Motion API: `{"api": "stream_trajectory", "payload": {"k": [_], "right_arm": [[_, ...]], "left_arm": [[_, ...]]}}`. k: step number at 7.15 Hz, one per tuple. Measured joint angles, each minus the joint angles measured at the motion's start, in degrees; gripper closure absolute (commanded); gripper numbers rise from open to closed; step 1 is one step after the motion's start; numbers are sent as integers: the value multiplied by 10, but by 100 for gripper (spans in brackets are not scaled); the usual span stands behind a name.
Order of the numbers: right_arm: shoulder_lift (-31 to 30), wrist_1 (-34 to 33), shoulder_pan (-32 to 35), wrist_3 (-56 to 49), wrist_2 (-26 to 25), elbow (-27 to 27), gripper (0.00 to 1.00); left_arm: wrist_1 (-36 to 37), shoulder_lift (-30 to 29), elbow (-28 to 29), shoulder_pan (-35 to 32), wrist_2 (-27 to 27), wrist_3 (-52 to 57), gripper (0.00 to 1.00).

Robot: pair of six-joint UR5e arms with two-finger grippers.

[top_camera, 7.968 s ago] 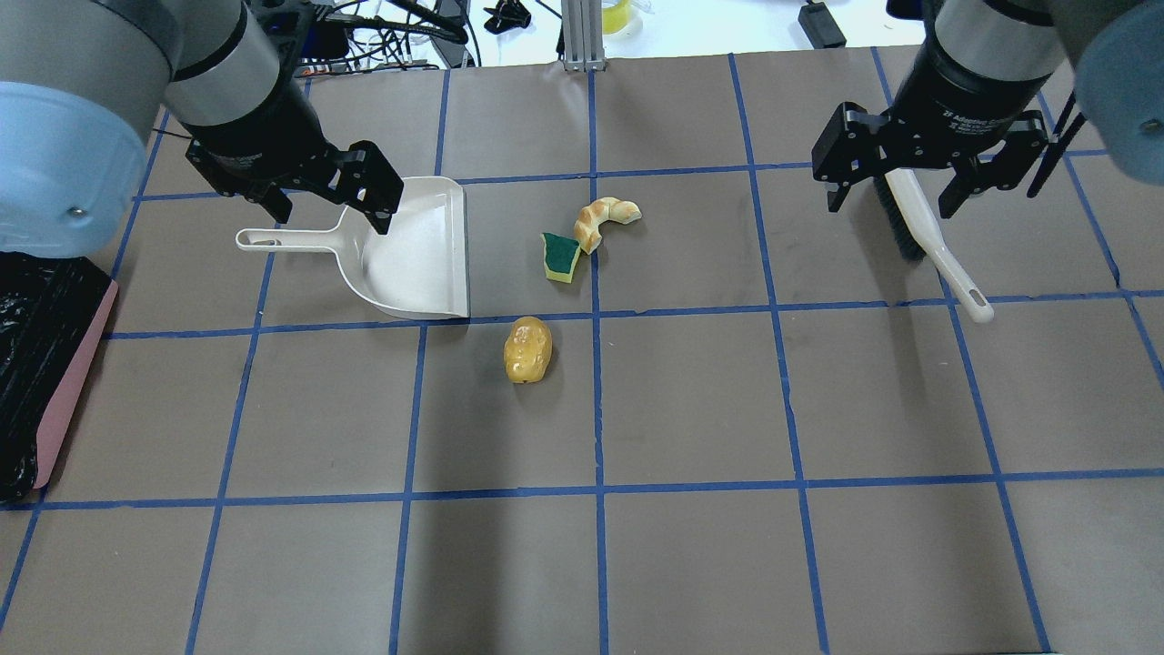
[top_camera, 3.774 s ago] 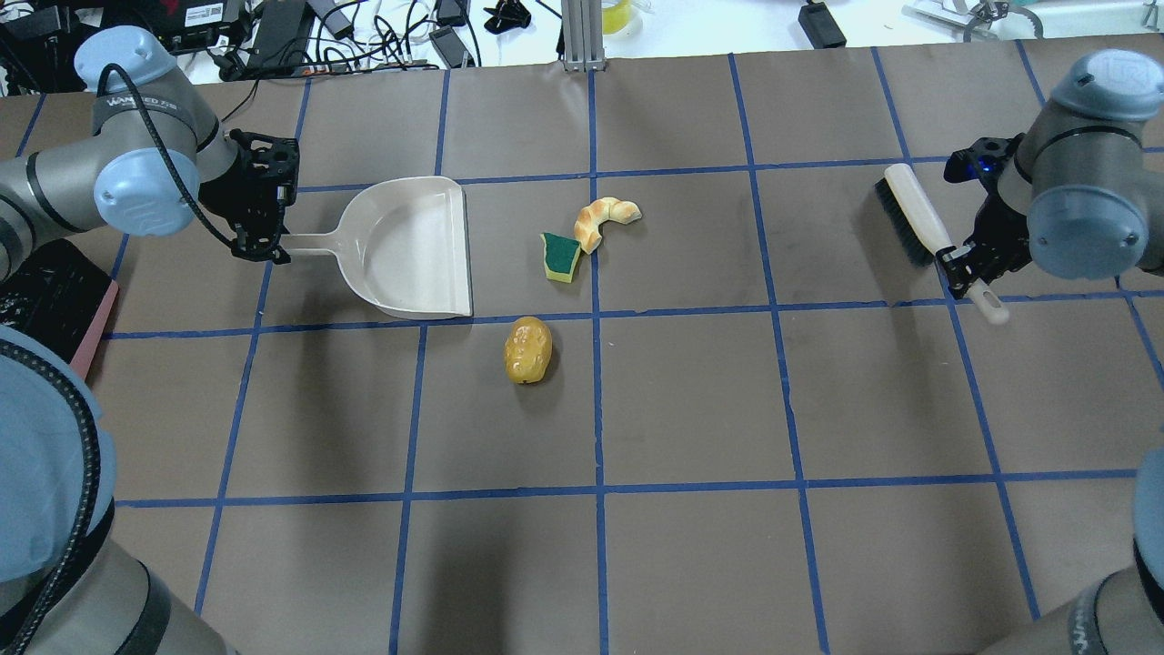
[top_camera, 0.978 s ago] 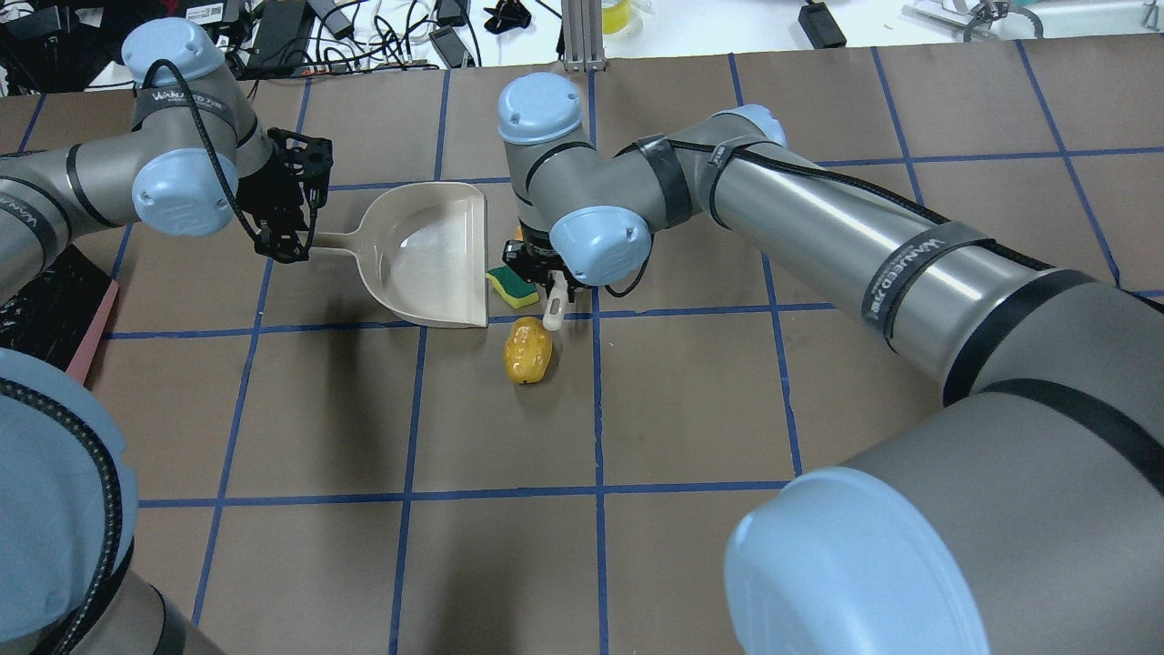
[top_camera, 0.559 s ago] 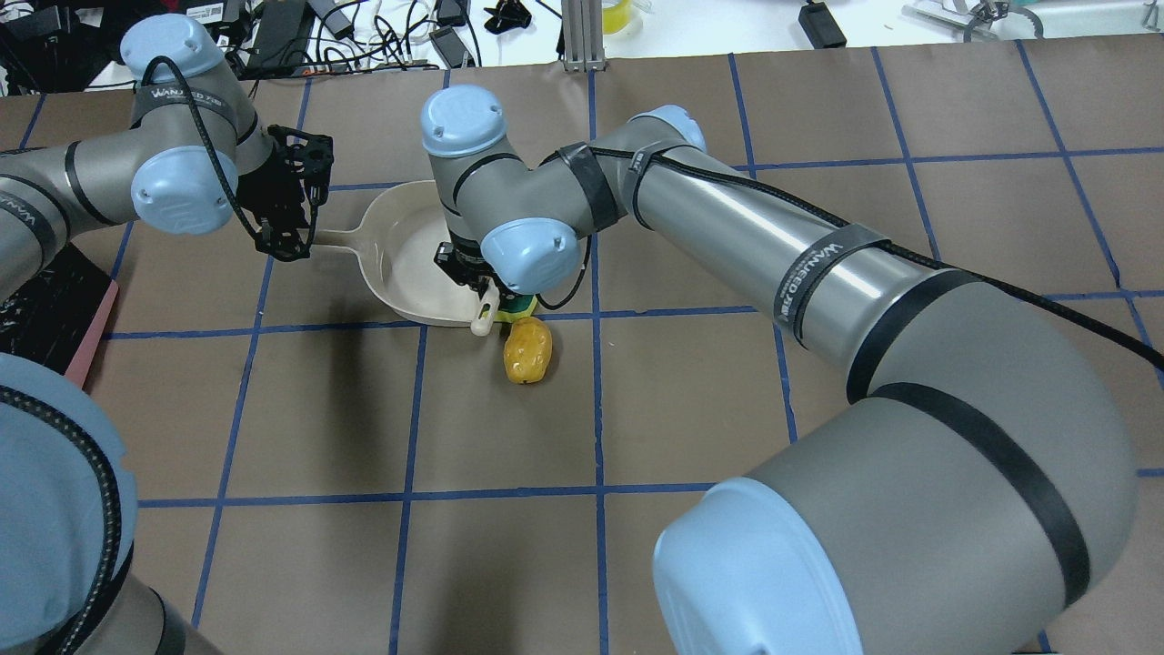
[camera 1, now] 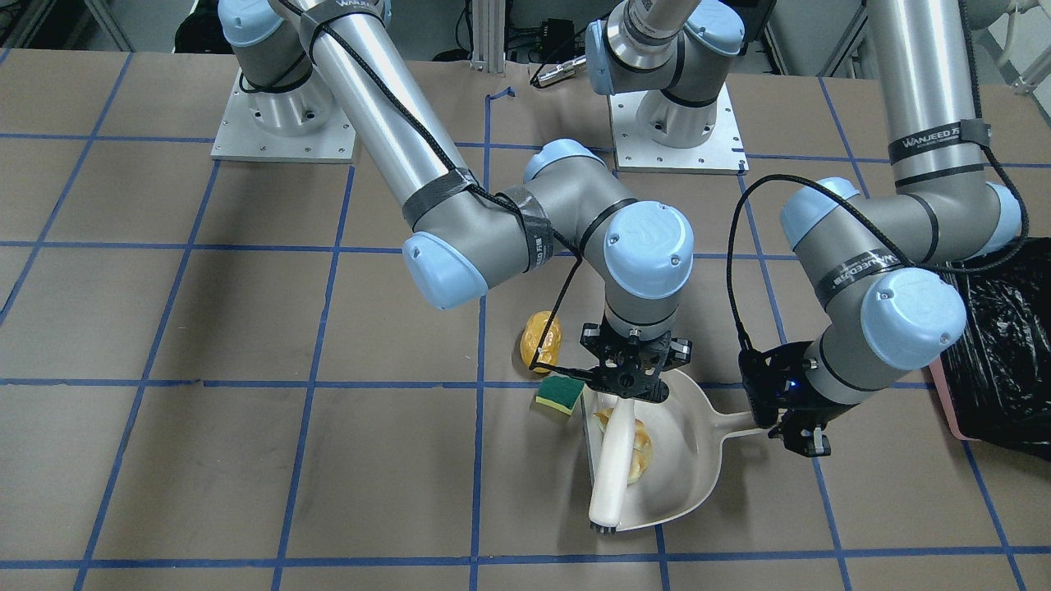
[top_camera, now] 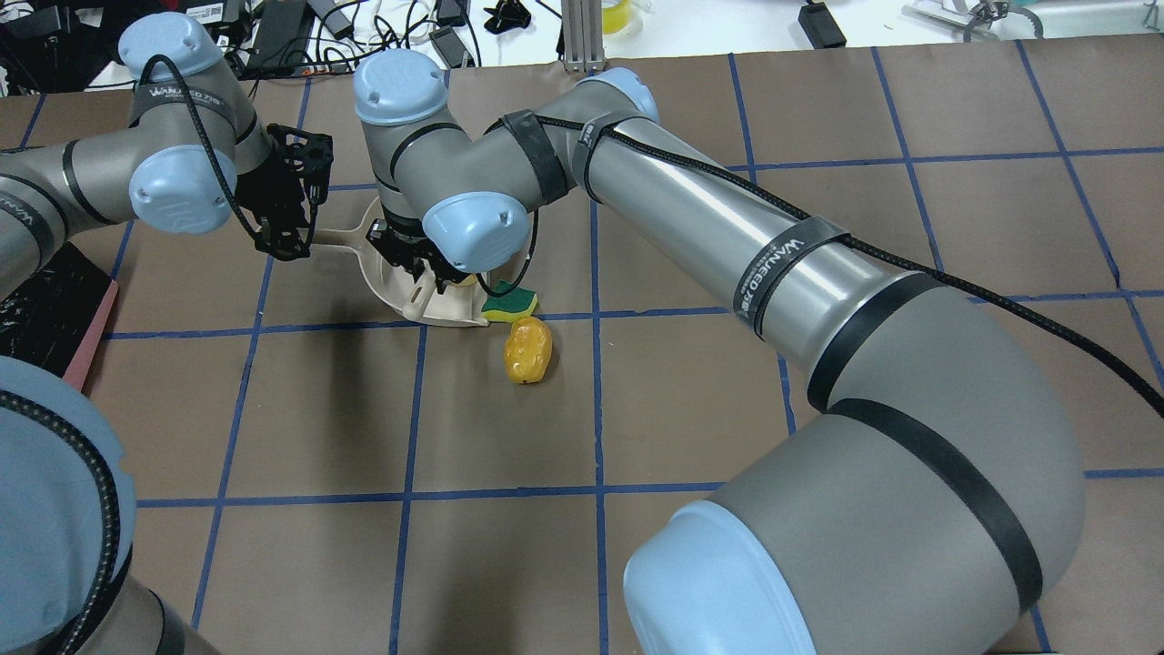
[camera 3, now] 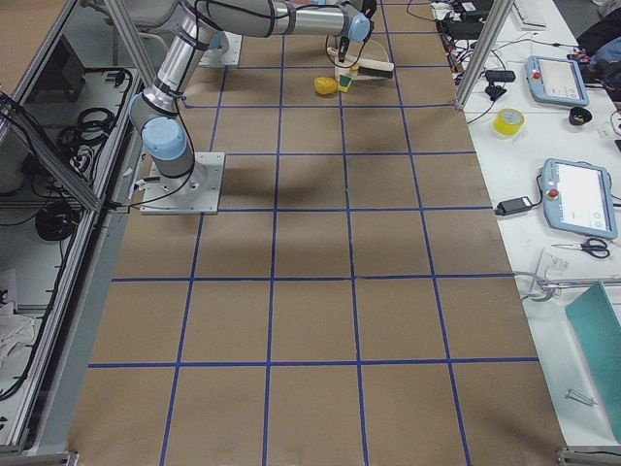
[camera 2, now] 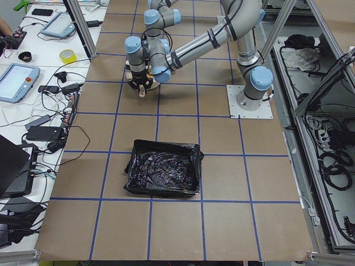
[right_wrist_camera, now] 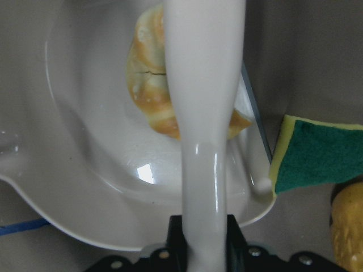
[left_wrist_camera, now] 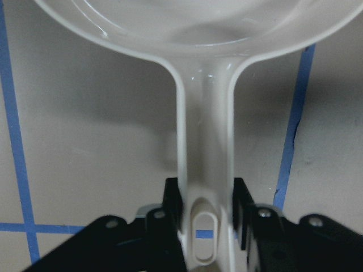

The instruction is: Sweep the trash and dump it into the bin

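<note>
My left gripper (camera 1: 792,419) is shut on the handle of the beige dustpan (camera 1: 686,472), which lies flat on the table; the left wrist view shows the fingers (left_wrist_camera: 171,199) clamping the handle. My right gripper (camera 1: 628,384) is shut on the handle of the beige brush (camera 1: 612,468), whose head lies inside the pan. The croissant toy (right_wrist_camera: 148,90) lies in the pan under the brush. The green-and-yellow sponge (camera 1: 560,395) sits just outside the pan's lip. The yellow potato toy (camera 1: 542,341) lies on the table beyond it. The black-lined pink bin (camera 1: 998,345) stands past the left arm.
The table is brown paper with a blue tape grid. The right arm's long forearm (top_camera: 727,236) stretches across the table's middle. Both arm bases (camera 1: 283,123) stand at the robot's side. Cables and devices lie beyond the far edge (top_camera: 382,36).
The right gripper has swept the brush left into the dustpan, carrying the croissant in. The sponge slid to the pan's lip. The potato stayed put.
</note>
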Motion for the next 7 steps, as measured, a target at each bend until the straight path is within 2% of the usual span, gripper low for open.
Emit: {"api": "stream_trajectory", "payload": {"k": [1,3,5,7], "right_arm": [[-16,47,0,-2,-3,-10,100],[-41,116,0,-5,-41,7,100],[-79,134,0,13,-58,74,100],[-136,122,0,47,-61,159,100]], "left_arm": [[0,0,0,0,0,0,96],[0,1,0,0,-1,1,96],[-1,1,-1,0,1,3,96],[-2,2,-2,0,2,6,96]]}}
